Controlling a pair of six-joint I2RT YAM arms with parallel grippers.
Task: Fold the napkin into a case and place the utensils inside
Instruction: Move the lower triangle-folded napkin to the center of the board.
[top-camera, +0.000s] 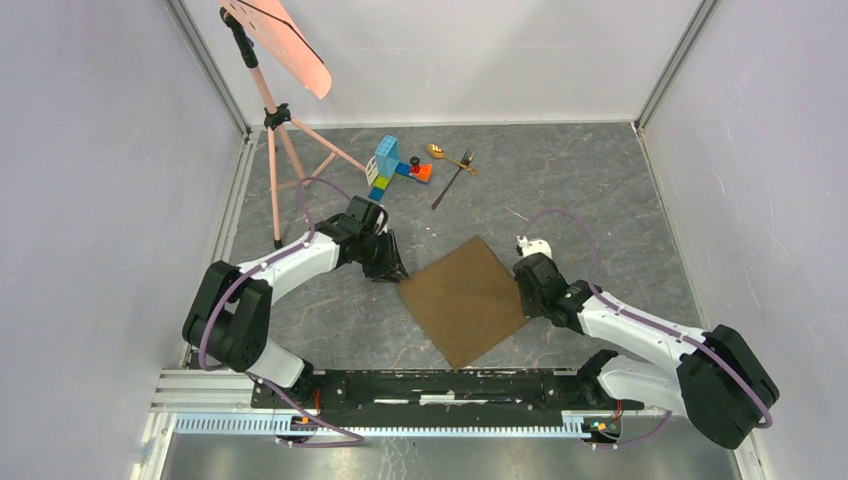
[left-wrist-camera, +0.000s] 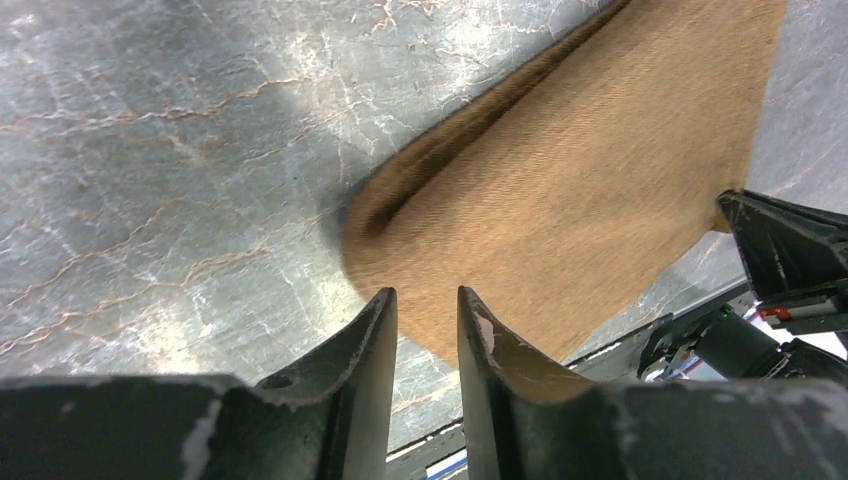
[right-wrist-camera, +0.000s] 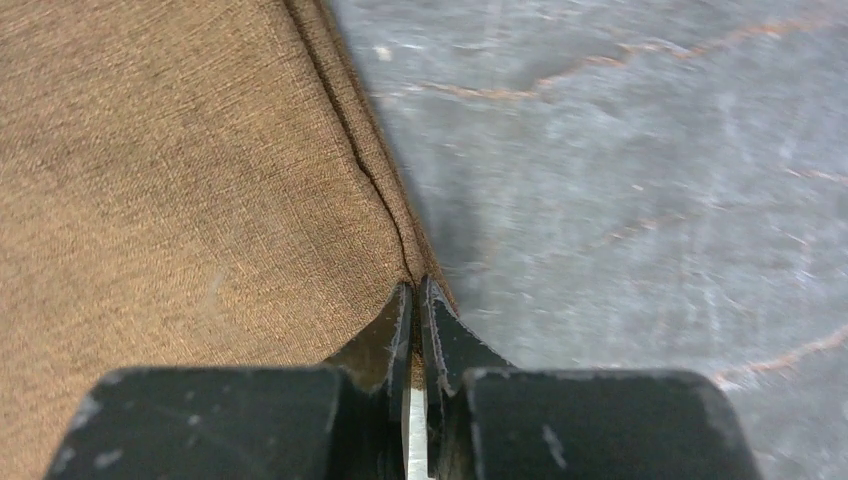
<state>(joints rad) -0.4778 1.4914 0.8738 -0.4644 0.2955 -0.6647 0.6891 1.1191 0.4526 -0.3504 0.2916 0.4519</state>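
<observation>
The brown napkin (top-camera: 465, 300) lies spread like a diamond on the grey table. My left gripper (top-camera: 393, 270) sits low at its left corner, jaws a little apart with nothing between them; the napkin (left-wrist-camera: 600, 170) lies just ahead of the fingertips (left-wrist-camera: 385, 305), its far edge slightly raised. My right gripper (top-camera: 522, 282) is shut on the napkin's right hemmed edge (right-wrist-camera: 385, 200), with fabric pinched between the jaws (right-wrist-camera: 415, 290). The gold spoon (top-camera: 440, 153) and the dark fork (top-camera: 455, 180) lie at the back of the table, apart from both grippers.
Colourful toy blocks (top-camera: 392, 165) stand just left of the spoon. A pink tripod (top-camera: 280, 150) with a pink paddle stands at back left. The arms' black base rail (top-camera: 430, 385) runs along the near edge. Grey walls enclose the table.
</observation>
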